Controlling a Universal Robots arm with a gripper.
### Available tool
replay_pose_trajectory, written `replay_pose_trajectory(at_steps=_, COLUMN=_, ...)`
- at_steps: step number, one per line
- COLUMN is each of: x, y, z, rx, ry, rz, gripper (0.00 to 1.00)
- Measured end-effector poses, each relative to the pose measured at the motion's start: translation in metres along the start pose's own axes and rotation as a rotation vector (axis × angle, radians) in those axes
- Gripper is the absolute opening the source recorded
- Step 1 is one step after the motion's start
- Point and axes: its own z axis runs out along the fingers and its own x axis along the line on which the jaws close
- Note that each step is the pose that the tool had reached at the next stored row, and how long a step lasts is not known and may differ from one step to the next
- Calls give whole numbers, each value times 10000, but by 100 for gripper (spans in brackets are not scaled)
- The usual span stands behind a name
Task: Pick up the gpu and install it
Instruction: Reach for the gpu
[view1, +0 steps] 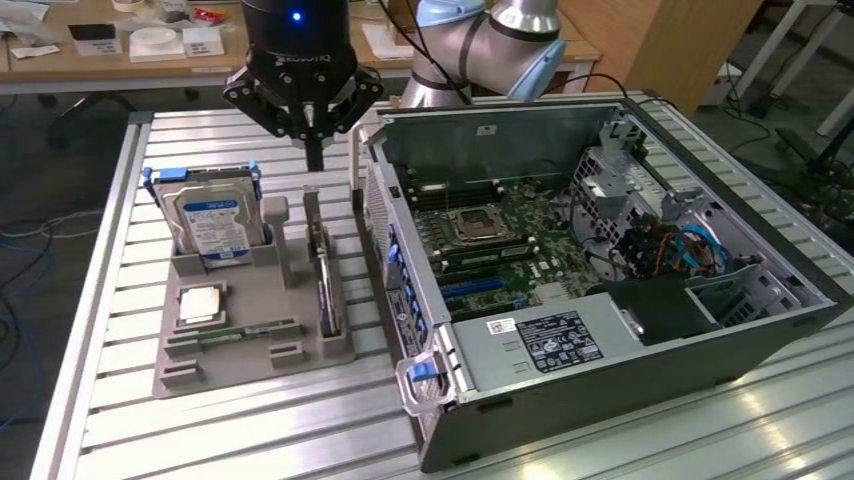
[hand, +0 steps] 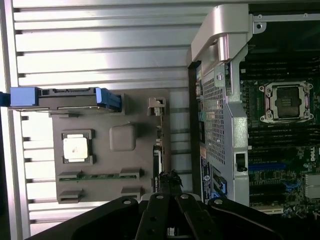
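Table: ribbed aluminium slats that carry everything else.
Computer: a dark tower case lying open on the exterior view's right. Its green board is bare, with an empty processor socket near the middle. The black sticker on the silver box has white print that cannot be read. In the wrist view, white lettering on the board looks like Dell.
Arm: silver and pale blue, behind the case.
Holder: a grey moulded tray just beside the case, on the exterior view's left.
Gripper: black, with a blue light lit above it. It hangs over the far end of the holder with its fingers pinched together on nothing. The white writing on its body reads ROBOTIQ.
Hard drive: stands upright in the holder, silver with a blue label. The label text is too small to read.
Gpu: a thin card on edge in the holder's slot nearest the case. It is below the gripper's tips and apart from them.
Processor: lies flat in its pocket in the holder.
Memory stick: a narrow green strip in front of the processor.
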Motion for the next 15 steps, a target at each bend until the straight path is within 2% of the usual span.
replay_pose_trajectory(at_steps=6, x=-1, y=-13, z=-1, rx=0, ry=1, rz=-4, gripper=11)
replay_pose_trajectory(at_steps=15, x=-8, y=-101, z=-4, rx=0, ry=1, rz=-2, gripper=11)
